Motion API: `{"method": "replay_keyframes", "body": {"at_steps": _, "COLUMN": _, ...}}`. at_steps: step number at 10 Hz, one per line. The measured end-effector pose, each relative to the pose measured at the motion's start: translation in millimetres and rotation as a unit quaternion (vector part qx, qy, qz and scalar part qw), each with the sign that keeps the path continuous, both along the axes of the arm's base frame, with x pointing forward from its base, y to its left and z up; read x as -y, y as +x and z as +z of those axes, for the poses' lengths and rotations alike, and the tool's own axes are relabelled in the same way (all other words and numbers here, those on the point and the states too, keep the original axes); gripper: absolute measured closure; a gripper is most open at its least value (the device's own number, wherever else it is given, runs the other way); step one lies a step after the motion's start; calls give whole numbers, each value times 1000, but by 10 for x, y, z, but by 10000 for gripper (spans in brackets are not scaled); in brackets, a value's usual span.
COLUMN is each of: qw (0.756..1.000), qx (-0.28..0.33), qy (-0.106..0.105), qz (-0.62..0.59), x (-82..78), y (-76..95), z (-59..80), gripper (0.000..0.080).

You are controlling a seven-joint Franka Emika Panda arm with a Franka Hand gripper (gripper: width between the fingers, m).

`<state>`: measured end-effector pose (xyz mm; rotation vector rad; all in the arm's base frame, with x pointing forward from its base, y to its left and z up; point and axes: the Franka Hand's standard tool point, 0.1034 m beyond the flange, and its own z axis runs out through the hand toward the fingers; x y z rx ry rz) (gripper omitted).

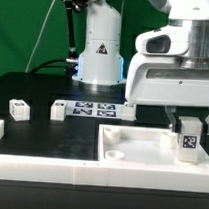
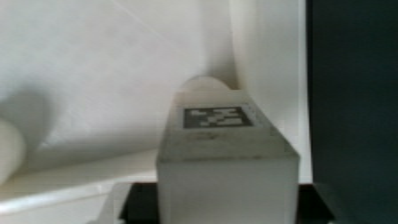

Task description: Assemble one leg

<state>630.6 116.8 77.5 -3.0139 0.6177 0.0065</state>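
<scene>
My gripper (image 1: pixel 190 126) is shut on a leg (image 1: pixel 189 140), a small white block with a black-and-white tag on its face. I hold it upright over the right part of the large white tray-like part (image 1: pixel 139 163), close to its surface. In the wrist view the leg (image 2: pixel 222 150) fills the middle, with my dark fingers (image 2: pixel 146 205) pressed against both of its sides, and the white tray (image 2: pixel 89 70) lies behind it. A round socket (image 1: pixel 113 151) shows in the tray toward the exterior view's left of the held leg.
More legs lie on the black table: one (image 1: pixel 18 109) at the exterior view's left, one (image 1: pixel 59 109) beside the marker board (image 1: pixel 92 110), one (image 1: pixel 126 111) at its other end. A white raised rim (image 1: pixel 39 165) runs along the front.
</scene>
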Motion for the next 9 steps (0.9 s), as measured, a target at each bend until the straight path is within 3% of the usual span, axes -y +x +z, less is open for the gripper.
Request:
{"method": "replay_keyframes", "body": {"at_steps": 2, "qw": 993, "qx": -6, "qy": 1, "qz": -117, "x": 14, "y": 1, "z": -6, "gripper": 509}}
{"method": "replay_keyframes", "body": {"at_steps": 5, "qw": 963, "qx": -17, "qy": 5, "qz": -269, "x": 39, "y": -4, "z": -14, "gripper": 509}}
{"method": "replay_keyframes", "body": {"at_steps": 9, "qw": 874, "qx": -25, "qy": -1, "qz": -485, "x": 43, "y": -28, "z": -16, "gripper": 508}}
